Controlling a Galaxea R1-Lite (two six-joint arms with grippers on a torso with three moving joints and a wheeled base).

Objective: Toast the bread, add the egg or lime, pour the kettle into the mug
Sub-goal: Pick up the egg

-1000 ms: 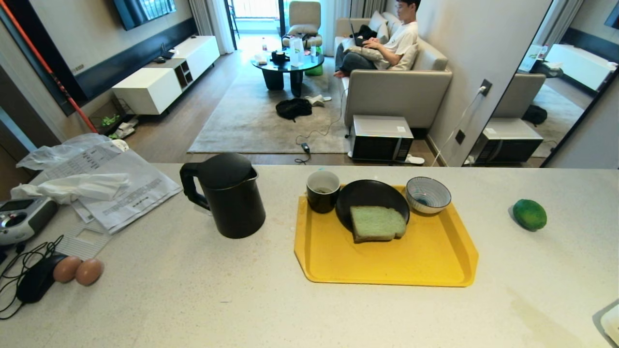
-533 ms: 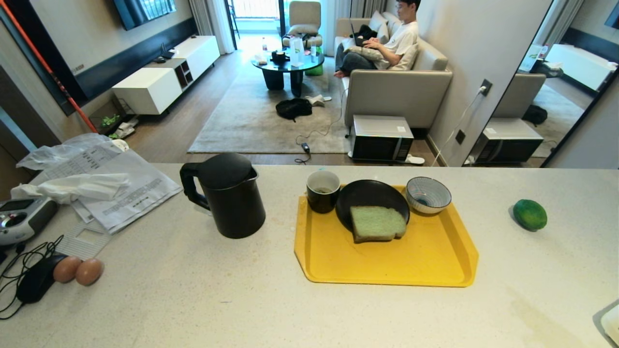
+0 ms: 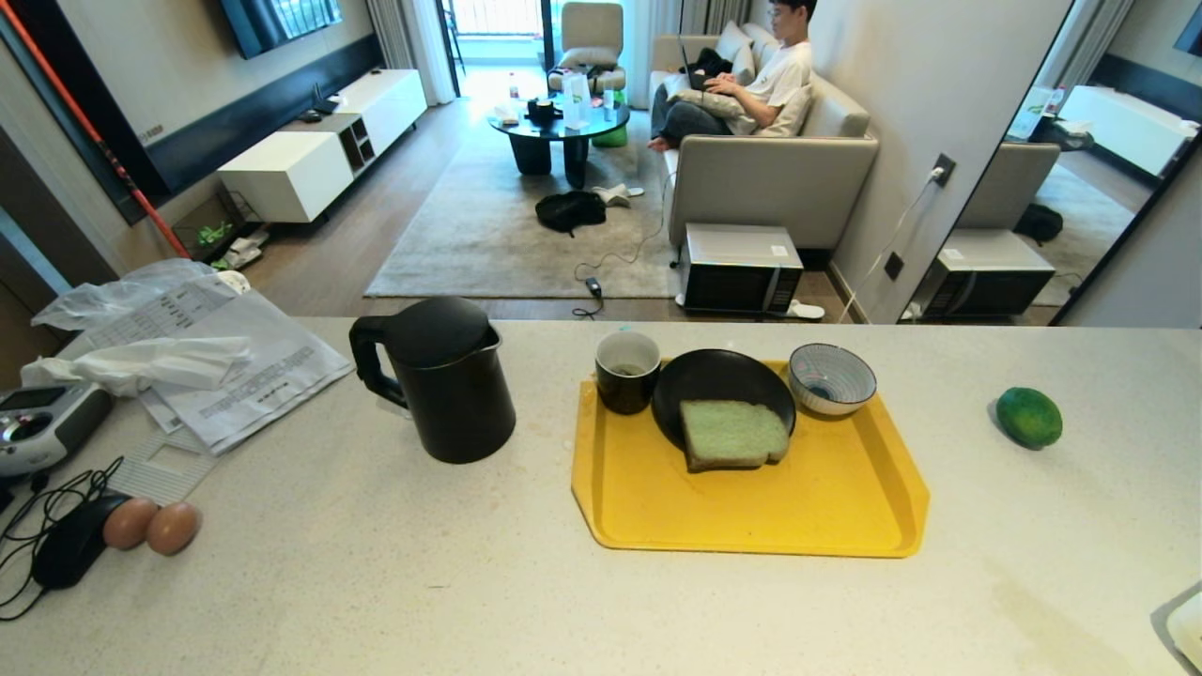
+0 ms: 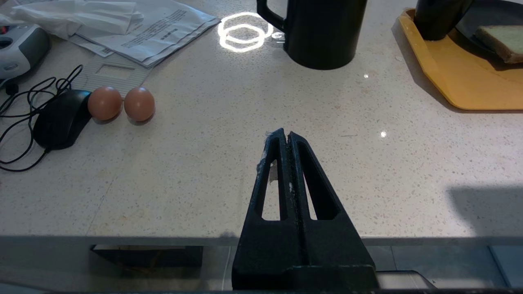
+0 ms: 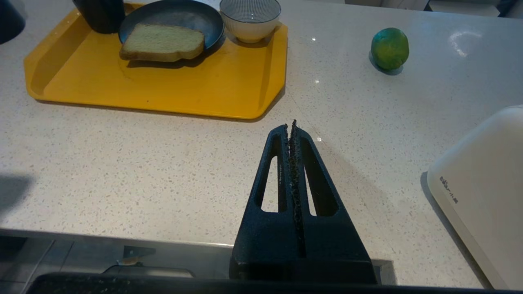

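Bread (image 3: 733, 434) sits half on the black plate (image 3: 718, 380), front edge hanging over onto the yellow tray (image 3: 845, 507), which lies right of centre on the worktop (image 3: 376, 582). It looks staged for pickup, nothing toasted yet. Mug (image 3: 626, 372) stands at the tray's back-left corner, touching the plate; striped bowl (image 3: 832, 378) is at its back-right corner. Kettle (image 3: 437, 377) stands off the tray to its left, handle turned away from it, near enough to the mug for a short pour. Lime (image 3: 1029, 417) lies alone toward the worktop's right edge. Two brown eggs (image 3: 150, 526) lie side by side near the left edge, against a black mouse (image 3: 70, 543).

Neither arm shows in the head view. The wrist views show both parked low at the near edge. Left gripper (image 4: 288, 134): fingers pressed together, empty, facing the kettle and eggs. Right gripper (image 5: 291, 125): likewise closed, empty, facing the tray and lime.

Only the right wrist view shows the white appliance (image 5: 482, 179) at the near-right corner, possibly the toaster; can't confirm. The head view catches just a sliver of it. A person (image 3: 751, 84) sits on the sofa behind, well clear.
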